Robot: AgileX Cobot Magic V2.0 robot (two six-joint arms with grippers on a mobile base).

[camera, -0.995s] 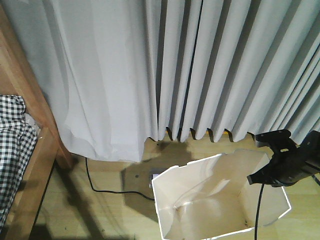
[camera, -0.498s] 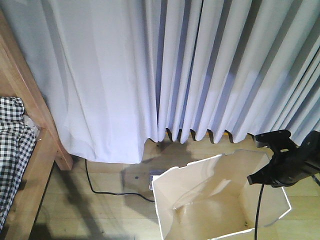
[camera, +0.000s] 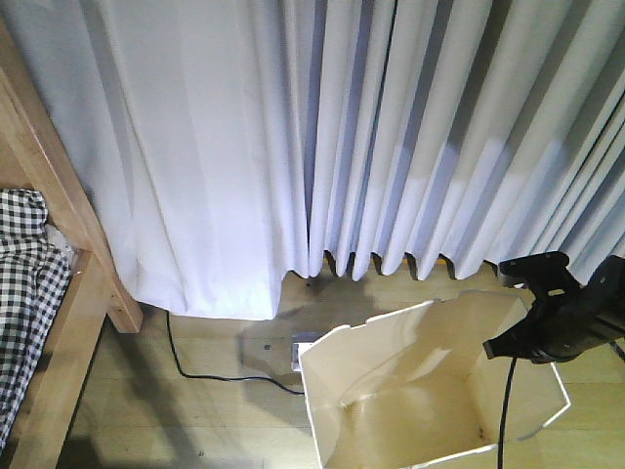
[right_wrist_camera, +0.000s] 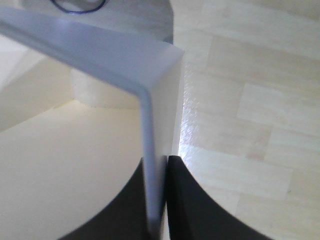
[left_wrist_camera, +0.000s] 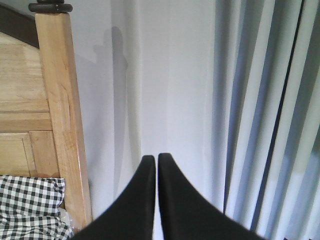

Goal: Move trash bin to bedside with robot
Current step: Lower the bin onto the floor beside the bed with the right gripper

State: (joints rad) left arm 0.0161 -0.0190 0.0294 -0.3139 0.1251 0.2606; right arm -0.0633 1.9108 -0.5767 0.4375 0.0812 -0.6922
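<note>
The white trash bin (camera: 410,391) with its angular rim and cream inside stands on the wooden floor at the lower right of the front view. My right gripper (camera: 508,347) is shut on the bin's right rim; in the right wrist view its jaws (right_wrist_camera: 159,165) pinch the thin white wall (right_wrist_camera: 150,125), one finger inside and one outside. The bed's light wooden frame (camera: 59,244) with checked bedding (camera: 24,283) is at the left, about a bin's width away. My left gripper (left_wrist_camera: 156,159) is shut and empty, held up facing the curtain beside the bedpost (left_wrist_camera: 62,110).
Pale grey curtains (camera: 371,137) hang across the back down to the floor. A black cable (camera: 195,366) runs along the floor to a small grey block (camera: 303,347) just behind the bin. Light wooden floorboards (right_wrist_camera: 250,100) lie right of the bin.
The view has shifted very slightly, and the light on the curtain has turned bluer. The bin and right gripper keep the same hold.
</note>
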